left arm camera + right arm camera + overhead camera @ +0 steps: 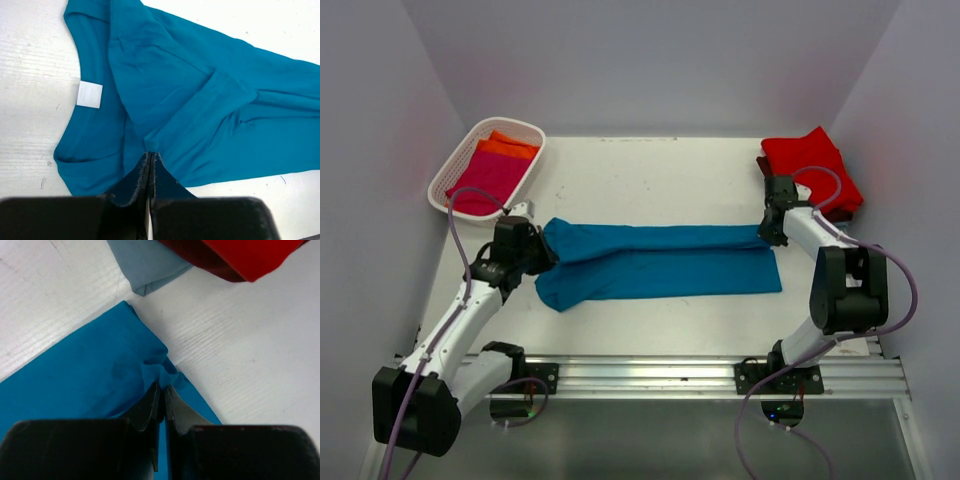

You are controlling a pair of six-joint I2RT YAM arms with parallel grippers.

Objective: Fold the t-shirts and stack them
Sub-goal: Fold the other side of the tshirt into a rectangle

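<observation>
**Teal shirt stretched between two closed grippers**

The aluminium rail point(650, 372) carrying both arm bases runs along the near edge of the white table point(650, 175). Just past it, the teal blue cloth t-shirt point(660, 262) lies drawn out in a long band across the middle of the table. The left gripper point(544, 248) is clamped on its collar end, near the white neck label point(89, 94). The right gripper point(767, 236) pinches a small fold at the opposite end, fingers pressed together on the cloth. At the far right corner sits a folded red t-shirt point(812, 162), with maroon cloth point(210, 262) and light blue cloth point(150, 262) showing at its edge. The white plastic lattice basket point(448, 175) at the far left holds a magenta t-shirt point(485, 182) and an orange t-shirt point(507, 148).
</observation>
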